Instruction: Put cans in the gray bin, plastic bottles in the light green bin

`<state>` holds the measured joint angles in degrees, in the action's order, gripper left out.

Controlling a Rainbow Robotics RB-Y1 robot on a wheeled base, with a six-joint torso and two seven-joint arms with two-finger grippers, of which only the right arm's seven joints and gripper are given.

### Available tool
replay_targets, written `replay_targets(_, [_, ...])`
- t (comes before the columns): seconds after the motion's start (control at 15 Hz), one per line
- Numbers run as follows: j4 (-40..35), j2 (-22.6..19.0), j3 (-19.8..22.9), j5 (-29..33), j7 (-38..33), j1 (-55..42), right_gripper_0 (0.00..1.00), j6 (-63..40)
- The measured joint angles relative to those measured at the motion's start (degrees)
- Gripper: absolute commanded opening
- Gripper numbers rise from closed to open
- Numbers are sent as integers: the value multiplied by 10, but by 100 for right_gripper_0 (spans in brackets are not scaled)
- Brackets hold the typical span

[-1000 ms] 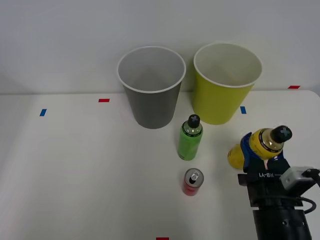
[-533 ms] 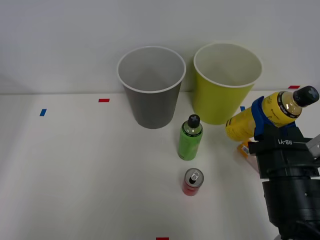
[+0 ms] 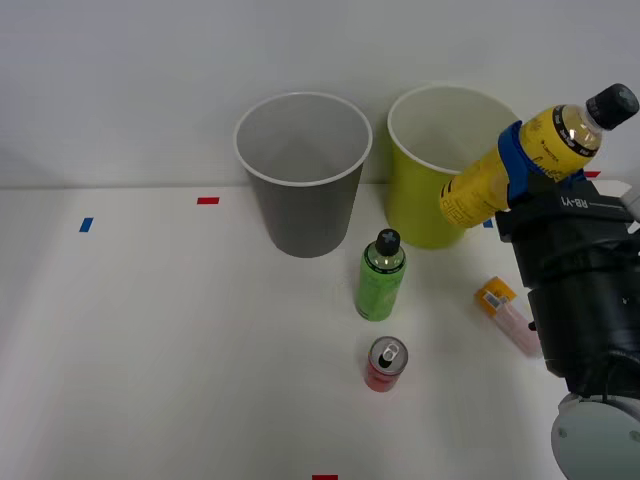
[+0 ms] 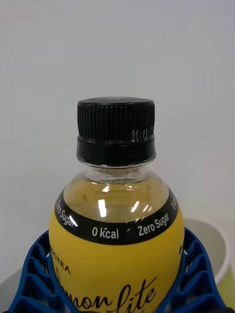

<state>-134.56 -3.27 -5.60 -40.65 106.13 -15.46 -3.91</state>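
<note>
The yellow bottle (image 3: 520,160) looks like clear, shiny plastic, with bright spots of light on its neck. Its label is smooth and glossy. Its black cap (image 4: 116,128) is plastic with tiny ridges all round. The blue fingers (image 4: 196,274) pressed on its sides look like dull plastic with ribs and holes. The green bottle (image 3: 380,278) is shiny plastic too. The red can (image 3: 384,364) is shiny metal with a silver top. The gray bin (image 3: 302,170) and the light green bin (image 3: 440,170) look smooth and dull, not shiny. The table (image 3: 160,340) is white, smooth and dull. The arm's casing (image 3: 580,290) is black and a bit shiny.
</note>
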Motion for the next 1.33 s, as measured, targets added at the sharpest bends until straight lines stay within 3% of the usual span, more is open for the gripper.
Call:
replay_targets(0.2, [0,32,48,-45,1,62,9,-87])
replay_targets(0.4, [9,42,90,-5,-2,124,9,-159])
replay_targets(0.93, [202,43,155,3,4,309,7,-106])
replay_targets(1.33, [236,43,159,50,15,328,7,-106])
